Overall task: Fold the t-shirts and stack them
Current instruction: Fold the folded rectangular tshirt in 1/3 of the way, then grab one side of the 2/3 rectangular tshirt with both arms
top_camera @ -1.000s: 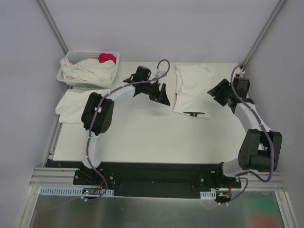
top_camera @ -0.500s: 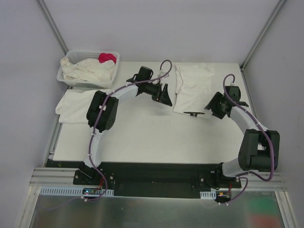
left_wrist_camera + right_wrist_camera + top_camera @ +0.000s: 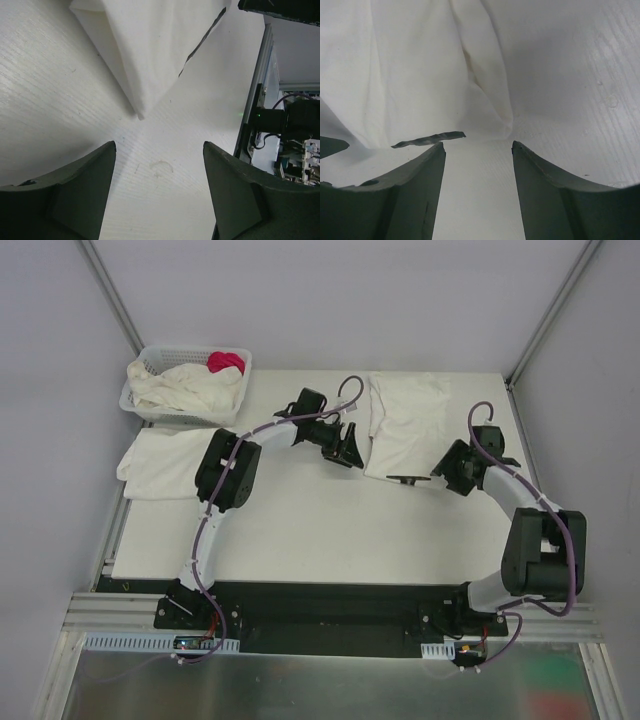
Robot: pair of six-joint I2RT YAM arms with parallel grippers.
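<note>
The top camera looks steeply down on the whole table (image 3: 300, 530) from afar. The wrist cameras look out close between the left fingers (image 3: 65, 200) and right fingers (image 3: 395, 195); all three views share the folded shirt (image 3: 405, 425) just ahead.

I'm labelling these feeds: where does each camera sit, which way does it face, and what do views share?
Top external: above and behind the robot, looking down on the table; left arm and right arm show, bases at bottom.
Left wrist: on the left arm, looking past the left fingers at a corner of the folded t-shirt.
Right wrist: on the right arm, looking past the right fingers at that shirt's edge.
Shared: all three show the folded t-shirt.
</note>
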